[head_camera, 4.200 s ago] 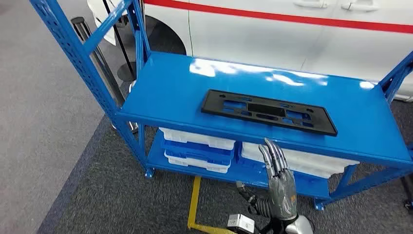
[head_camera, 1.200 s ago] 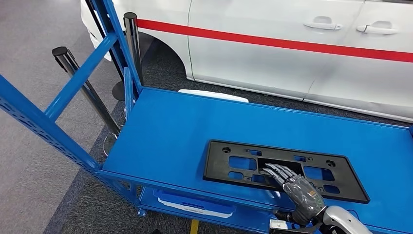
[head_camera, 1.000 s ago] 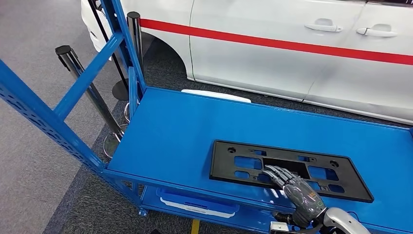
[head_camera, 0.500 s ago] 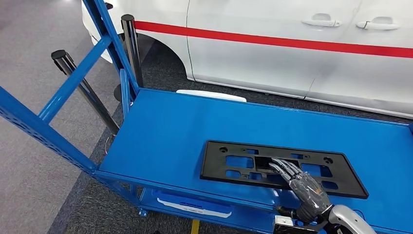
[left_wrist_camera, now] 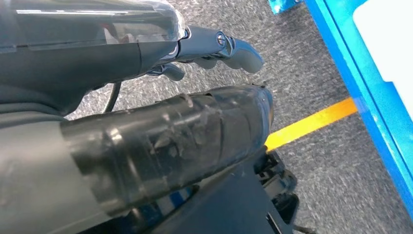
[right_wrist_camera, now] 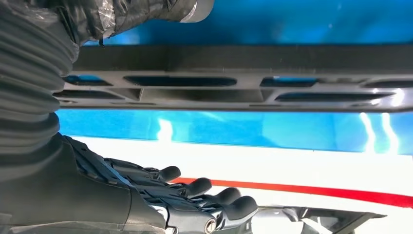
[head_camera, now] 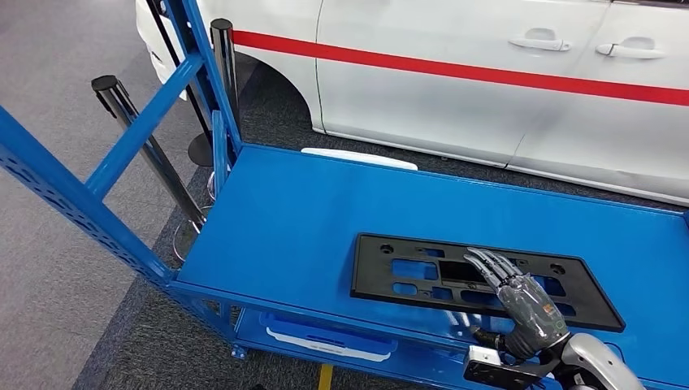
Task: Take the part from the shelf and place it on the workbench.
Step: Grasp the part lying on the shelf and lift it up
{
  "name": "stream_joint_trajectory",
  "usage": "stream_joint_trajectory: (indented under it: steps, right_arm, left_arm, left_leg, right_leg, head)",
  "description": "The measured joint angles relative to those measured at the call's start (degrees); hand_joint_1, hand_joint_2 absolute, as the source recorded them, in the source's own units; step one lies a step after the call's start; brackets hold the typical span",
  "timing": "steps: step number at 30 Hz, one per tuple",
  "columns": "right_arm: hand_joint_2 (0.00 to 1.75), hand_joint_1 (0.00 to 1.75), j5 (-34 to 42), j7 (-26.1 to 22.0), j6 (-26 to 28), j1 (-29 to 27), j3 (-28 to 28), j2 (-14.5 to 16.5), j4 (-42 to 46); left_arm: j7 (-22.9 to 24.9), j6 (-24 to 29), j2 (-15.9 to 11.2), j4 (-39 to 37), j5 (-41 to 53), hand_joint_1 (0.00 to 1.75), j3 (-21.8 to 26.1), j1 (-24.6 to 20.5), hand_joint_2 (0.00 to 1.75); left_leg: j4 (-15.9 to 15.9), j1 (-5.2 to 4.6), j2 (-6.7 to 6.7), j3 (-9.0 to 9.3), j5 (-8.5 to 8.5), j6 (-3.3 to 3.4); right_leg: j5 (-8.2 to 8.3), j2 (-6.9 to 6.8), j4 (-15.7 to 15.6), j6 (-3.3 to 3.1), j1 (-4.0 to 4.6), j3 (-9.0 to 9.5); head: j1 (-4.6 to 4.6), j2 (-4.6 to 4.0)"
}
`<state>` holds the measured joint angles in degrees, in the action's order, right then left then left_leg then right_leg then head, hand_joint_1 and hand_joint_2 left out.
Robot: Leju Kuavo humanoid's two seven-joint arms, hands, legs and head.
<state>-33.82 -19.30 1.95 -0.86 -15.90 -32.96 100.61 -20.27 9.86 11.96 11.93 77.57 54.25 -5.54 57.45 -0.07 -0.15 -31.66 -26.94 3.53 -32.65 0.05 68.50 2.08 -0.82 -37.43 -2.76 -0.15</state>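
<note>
The black part (head_camera: 479, 279) lies flat on the top of the blue shelf (head_camera: 309, 219), near its front edge. The right hand (head_camera: 520, 301) hovers over the part's middle, fingers (right_wrist_camera: 214, 197) stretched out and spread, holding nothing. The left hand (left_wrist_camera: 214, 46) hangs over grey floor (left_wrist_camera: 311, 63), fingers stretched out, empty. A white car (head_camera: 487, 73) stands behind.

No text, label, brand, number or sign can be read anywhere, neither on the white car (head_camera: 487, 81) nor on the blue shelf (head_camera: 309, 219) beside it.
</note>
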Motion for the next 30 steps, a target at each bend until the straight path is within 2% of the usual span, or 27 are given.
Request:
stream_joint_trajectory:
  steps: [1, 2, 3, 4, 5, 7, 8, 10, 12, 13, 16, 17, 18, 19, 21, 23, 25, 27, 28, 30]
  right_arm:
    - [1.75, 0.00, -0.26, 0.08, -0.01, -0.10, 0.08, 0.02, 0.01]
    - [1.75, 0.00, -0.79, 0.27, 0.02, -0.21, 0.11, 0.03, -0.03]
    - [1.75, 0.00, -1.58, 0.52, 0.11, -0.30, 0.15, 0.04, -0.09]
    - [1.75, 0.02, -2.60, 0.88, 0.33, -0.35, 0.21, 0.04, -0.15]
    - [1.75, 0.09, -3.82, 1.32, 0.73, -0.36, 0.30, 0.04, -0.22]
    - [1.75, 0.33, -6.54, 2.37, 1.96, -0.35, 0.43, 0.08, -0.46]
    - [1.75, 0.43, -7.91, 2.94, 2.59, -0.42, 0.47, 0.09, -0.65]
    - [1.75, 0.60, -9.82, 3.73, 3.39, -0.63, 0.50, 0.12, -1.12]
    - [1.75, 0.93, -10.60, 4.13, 3.69, -0.75, 0.52, 0.13, -1.57]
    - [1.75, 1.10, -10.77, 4.24, 3.74, -0.77, 0.53, 0.13, -1.77]
    - [1.75, 1.27, -10.99, 4.38, 3.56, -0.92, 0.55, 0.15, -2.43]
    - [1.75, 1.31, -10.97, 4.40, 3.30, -1.02, 0.55, 0.15, -2.68]
    - [1.75, 1.35, -10.87, 4.43, 3.01, -1.13, 0.55, 0.15, -2.91]
    - [1.75, 1.40, -10.70, 4.44, 2.73, -1.19, 0.55, 0.15, -3.11]
    - [1.75, 1.52, -10.32, 4.44, 2.45, -1.25, 0.60, 0.15, -3.40]
    - [1.75, 1.65, -10.15, 4.47, 2.40, -1.21, 0.78, 0.15, -3.59]
    - [1.75, 1.73, -10.12, 4.52, 2.44, -1.19, 1.03, 0.14, -3.70]
    - [1.75, 1.75, -10.12, 4.54, 2.50, -1.20, 1.30, 0.07, -3.70]
    - [1.75, 1.75, -10.12, 4.53, 2.51, -1.21, 1.39, 0.04, -3.70]
    - [1.75, 1.75, -10.11, 4.52, 2.51, -1.34, 1.46, 0.02, -3.79]
  left_arm:
    - [0.00, -0.02, 0.00, 0.00, 0.00, 0.00, 0.00, 0.01, 0.00]
    - [0.00, -0.03, 0.00, 0.00, 0.00, 0.00, 0.00, 0.06, 0.00]
    - [0.01, -0.05, 0.00, 0.00, 0.00, 0.00, 0.00, 0.09, 0.00]
    - [0.00, -0.06, 0.01, 0.00, 0.00, 0.00, 0.00, 0.11, 0.00]
    - [-0.01, -0.07, 0.01, 0.00, 0.01, 0.00, 0.00, 0.11, 0.00]
    - [-0.03, -0.07, 0.02, 0.00, 0.02, 0.00, 0.00, 0.06, 0.00]
    - [-0.04, -0.07, 0.02, 0.00, 0.03, 0.00, 0.00, 0.05, 0.00]
    - [-0.04, -0.07, 0.02, 0.00, 0.07, 0.00, 0.00, 0.06, 0.00]
    - [-0.04, -0.07, 0.02, 0.00, 0.09, 0.00, 0.00, 0.06, 0.00]
    - [-0.05, -0.07, 0.02, 0.00, 0.09, 0.00, -0.01, 0.06, 0.00]
    - [-0.04, -0.09, 0.02, 0.00, 0.10, 0.00, -0.02, 0.10, 0.00]
    - [-0.03, -0.09, 0.02, 0.00, 0.11, 0.00, -0.02, 0.14, 0.00]
    - [-0.01, -0.09, 0.01, 0.00, 0.14, 0.00, -0.02, 0.18, 0.00]
    - [0.02, -0.09, 0.01, 0.00, 0.16, 0.00, -0.02, 0.20, 0.00]
    - [0.05, -0.09, -0.02, 0.00, 0.22, 0.00, -0.02, 0.15, 0.00]
    - [0.07, -0.09, -0.04, 0.00, 0.26, 0.00, -0.03, 0.04, 0.00]
    - [0.09, -0.09, -0.05, 0.00, 0.26, 0.00, -0.04, 0.04, 0.00]
    - [0.12, -0.09, -0.05, 0.00, 0.27, 0.00, -0.04, 0.15, 0.00]
    - [0.13, -0.09, -0.04, 0.00, 0.28, 0.00, -0.04, 0.16, 0.00]
    - [0.13, -0.08, -0.03, 0.00, 0.32, 0.00, -0.04, 0.05, 0.00]
  left_leg:
    - [0.03, -0.01, 0.01, -0.04, 0.00, 0.01]
    - [0.07, -0.02, 0.03, -0.05, -0.01, -0.01]
    - [0.13, -0.01, 0.03, -0.05, -0.05, -0.03]
    - [0.22, 0.01, 0.01, -0.02, -0.11, -0.09]
    - [0.37, 0.04, -0.02, 0.00, -0.23, -0.23]
    - [0.76, -0.12, -0.11, -0.15, -0.50, -0.69]
    - [0.88, -0.20, -0.14, -0.25, -0.57, -0.98]
    - [0.84, -0.26, -0.18, -0.31, -0.57, -1.47]
    - [1.71, -0.16, -0.16, -0.59, -1.45, -1.99]
    - [3.42, -0.12, -0.15, -1.30, -2.65, -2.21]
    - [13.89, -0.03, -0.13, -6.05, -7.96, -2.55]
    - [16.55, -0.02, -0.13, -7.28, -8.69, -2.54]
    - [17.15, -0.02, -0.13, -7.56, -8.24, -2.46]
    - [15.44, -0.03, -0.13, -6.74, -6.72, -2.30]
    - [7.85, -0.15, -0.15, -3.10, -2.73, -1.71]
    - [2.15, -0.33, -0.15, -0.48, -0.97, -1.30]
    - [0.91, -0.40, -0.15, -0.05, -0.98, -1.17]
    - [0.29, -0.15, -0.05, 0.24, -0.57, -0.72]
    - [-0.09, -0.01, 0.02, 0.41, -0.34, -0.43]
    - [-0.43, 0.06, 0.12, 0.57, -0.13, -0.10]
  right_leg:
    - [-1.35, 0.00, 3.56, 0.23, -0.11, -1.69]
    - [-1.76, -0.01, 5.74, 0.41, -0.22, -2.75]
    - [-0.97, -0.01, 5.68, 0.53, -0.34, -2.74]
    - [0.77, -0.02, 3.31, 0.59, -0.47, -1.59]
    - [2.86, -0.03, -0.70, 0.59, -0.59, 0.38]
    - [5.22, 0.01, -7.52, 0.25, -0.46, 3.61]
    - [5.47, 0.05, -9.15, -0.05, -0.31, 4.28]
    - [5.42, 0.14, -9.48, -0.75, -0.11, 4.24]
    - [5.59, 0.10, -9.75, -1.42, -0.25, 4.35]
    - [5.67, 0.05, -9.88, -1.80, -0.34, 4.41]
    - [5.61, -0.11, -9.90, -2.47, -0.11, 4.37]
    - [5.58, -0.12, -9.88, -2.53, 0.00, 4.38]
    - [5.55, -0.11, -9.85, -2.56, 0.09, 4.42]
    - [5.52, -0.07, -9.84, -2.60, 0.17, 4.52]
    - [5.39, 0.01, -9.81, -2.58, 0.34, 4.79]
    - [5.30, 0.04, -9.69, -2.32, 0.49, 4.73]
    - [5.41, 0.04, -9.72, -1.85, 0.49, 4.58]
    - [5.00, 0.06, -9.43, -1.31, 0.39, 4.50]
    - [4.10, 0.08, -8.21, -1.05, 0.36, 4.00]
    - [0.81, 0.06, -2.31, -0.61, 0.09, 1.30]
  head:
    - [0.00, 0.00]
    - [0.01, 0.00]
    - [0.01, 0.00]
    - [0.01, 0.00]
    - [-0.01, 0.00]
    - [0.01, 0.00]
    - [0.02, 0.00]
    - [0.07, 0.00]
    - [0.07, 0.00]
    - [0.08, 0.00]
    - [0.11, 0.00]
    - [0.10, 0.00]
    - [0.10, 0.00]
    - [0.11, 0.00]
    - [0.09, 0.00]
    - [0.07, 0.00]
    - [0.07, 0.00]
    - [0.04, 0.00]
    - [0.02, 0.00]
    - [-0.03, 0.00]
